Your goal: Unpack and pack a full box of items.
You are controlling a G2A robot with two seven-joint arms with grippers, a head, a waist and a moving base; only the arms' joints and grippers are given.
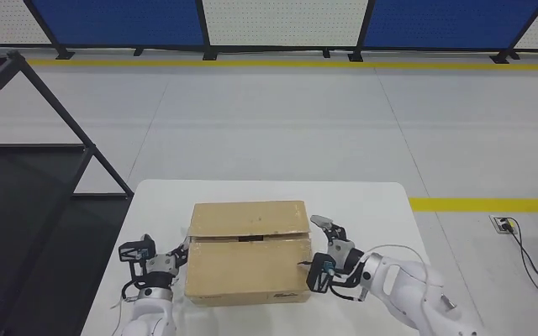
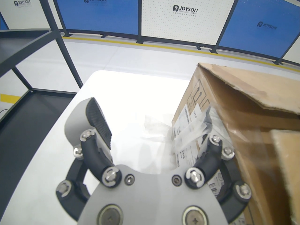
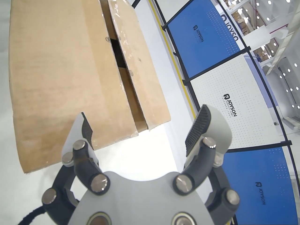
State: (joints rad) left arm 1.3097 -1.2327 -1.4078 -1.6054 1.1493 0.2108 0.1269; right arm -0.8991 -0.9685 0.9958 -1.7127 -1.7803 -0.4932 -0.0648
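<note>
1. The box (image 1: 245, 252) sits at lower centre of the top view, on the table (image 1: 370, 202), with its long side across the frame.
2. Both top flaps lie folded down. The far flap (image 1: 248, 220) and the near flap (image 1: 244, 256) meet at a seam (image 1: 248, 239) that gapes slightly. The right wrist view shows a dark slot (image 3: 119, 57) there. Contents are hidden. Judgement: unpacking is not yet begun, and the flaps must be lifted first.
3. The left gripper (image 1: 157, 252) is just beside the box's left end in the top view.
   - Its fingers are spread wide and hold nothing.
   - In its own view (image 2: 152, 127), one finger (image 2: 98, 122) stands over bare table.
   - The other finger is up against the end wall, where labels (image 2: 185, 127) and loose clear film (image 2: 157, 125) hang. I cannot tell whether it touches.
4. The right gripper (image 1: 318, 248) is just beside the right end. It is likewise wide open and empty.
   - In its own view (image 3: 143, 127), one finger (image 3: 85, 127) sits at the near flap's end edge.
   - The other finger (image 3: 201, 125) is clear of the cardboard.
5. Judgement: one gripper at each end suits bracing the box or catching a flap edge. The right one is better placed for the flap.
6. Risk: the film may snag the left finger, and a one-sided push may slide the box.
7. A black rack (image 1: 42, 193) stands at the left of the frame, well apart from the box.
</note>
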